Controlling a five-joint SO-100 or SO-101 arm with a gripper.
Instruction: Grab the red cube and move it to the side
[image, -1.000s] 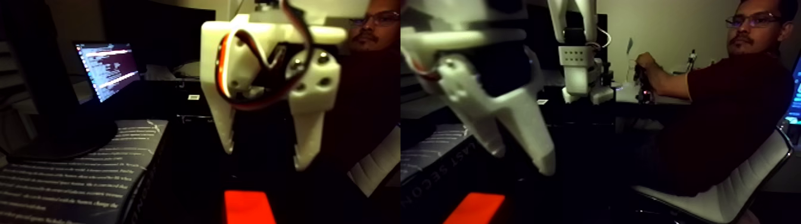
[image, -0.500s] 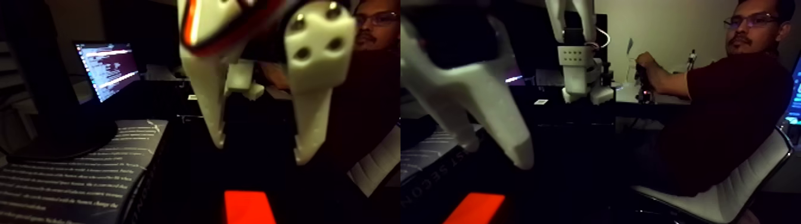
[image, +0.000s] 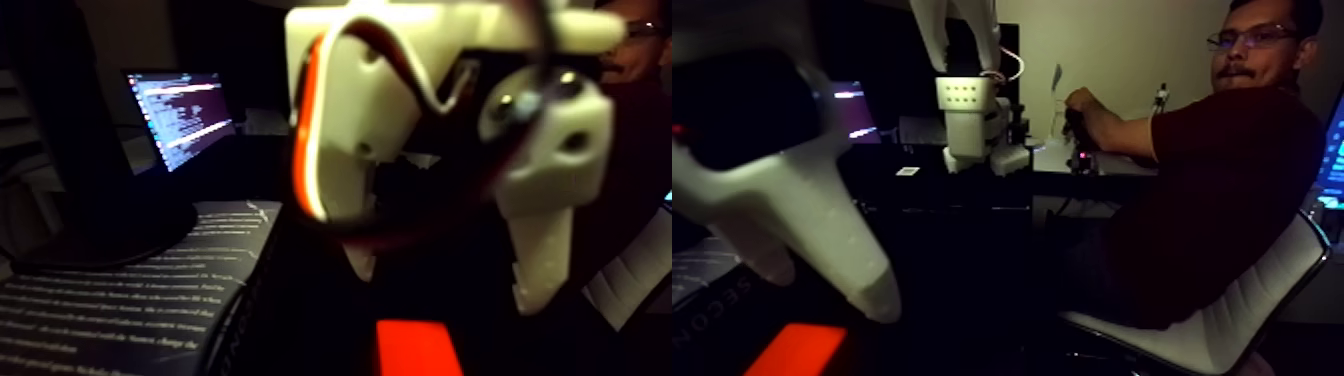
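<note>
Red cube (image: 415, 348) sits low on the dark table, right under the white gripper (image: 445, 285), whose fingers are spread wide. It's the approach step; next it should drop straight down, then squeeze.

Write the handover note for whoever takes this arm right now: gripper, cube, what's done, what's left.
Gripper: open, empty, fingers pointing down, hanging above the red cube without touching it.
Red cube: on the dark surface at the bottom edge of the fixed view, partly cut off, below the gap between the fingers.
Nearby: a book to the left.
Done: gripper lined up roughly over the cube.
Left: lower, close on the cube, lift, move it to the side.
</note>
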